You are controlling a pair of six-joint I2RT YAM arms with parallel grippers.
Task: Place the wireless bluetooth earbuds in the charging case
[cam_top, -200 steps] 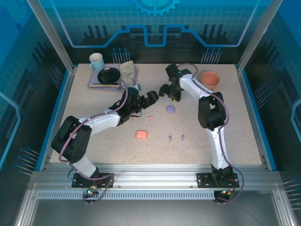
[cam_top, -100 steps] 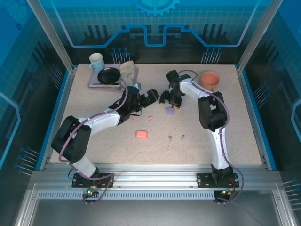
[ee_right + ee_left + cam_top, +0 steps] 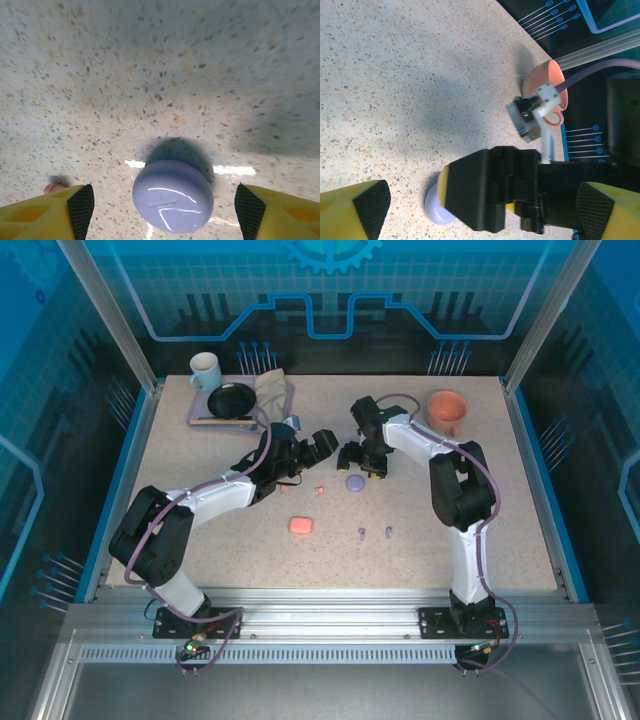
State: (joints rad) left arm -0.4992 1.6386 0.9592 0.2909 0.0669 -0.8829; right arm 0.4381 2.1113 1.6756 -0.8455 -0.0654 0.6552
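The right pincer (image 3: 361, 466) hangs open above the tabletop (image 3: 500, 500), its fingers flanking the closed lilac case (image 3: 172, 196) without touching it. The left pincer (image 3: 312, 447) stands wide open nearby. A salmon earbud (image 3: 319, 490) lies left of that case. Two lilac earbuds (image 3: 361, 532) rest nearer the bases, beside the pink case (image 3: 301, 525).

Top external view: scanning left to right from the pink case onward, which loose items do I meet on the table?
Salmon-pink case → salmon-pink earbud → lilac case → right-hand lilac earbud → orange mug. The other lilac earbud overlaps the lilac case's span, so it is left out.
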